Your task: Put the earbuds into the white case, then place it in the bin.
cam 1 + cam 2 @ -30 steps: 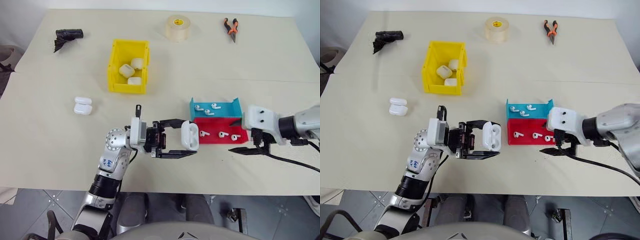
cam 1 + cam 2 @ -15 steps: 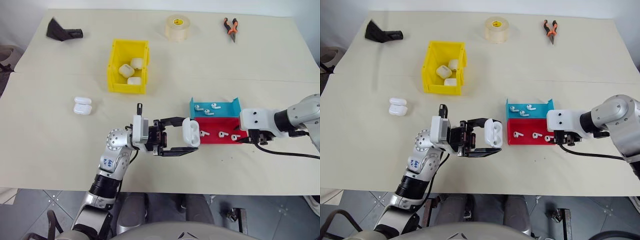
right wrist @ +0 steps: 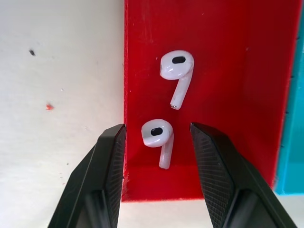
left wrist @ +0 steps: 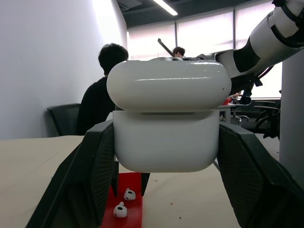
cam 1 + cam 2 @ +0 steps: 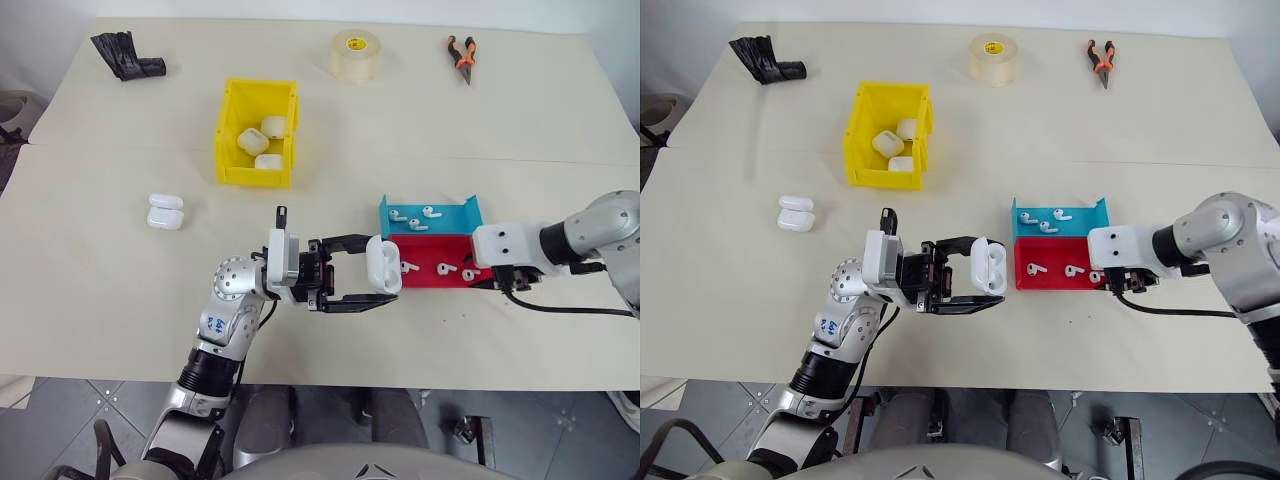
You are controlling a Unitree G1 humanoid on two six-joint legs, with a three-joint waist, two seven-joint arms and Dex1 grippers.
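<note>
Since a second ago the right gripper (image 3: 156, 137) has swung in over the red tray (image 3: 256, 71) and narrowed; its fingers now stand parted either side of the nearer of two earbuds (image 3: 159, 137), apparently not yet touching. Light, glossy and slippery, it is best pinched across the bulb. Its stem, the long axis, points back toward the gripper, lying flat. Beside the tray, the left gripper (image 5: 385, 285) is clamped on the white case (image 5: 381, 265), lid open. The yellow bin (image 5: 228, 135) sits well apart.
</note>
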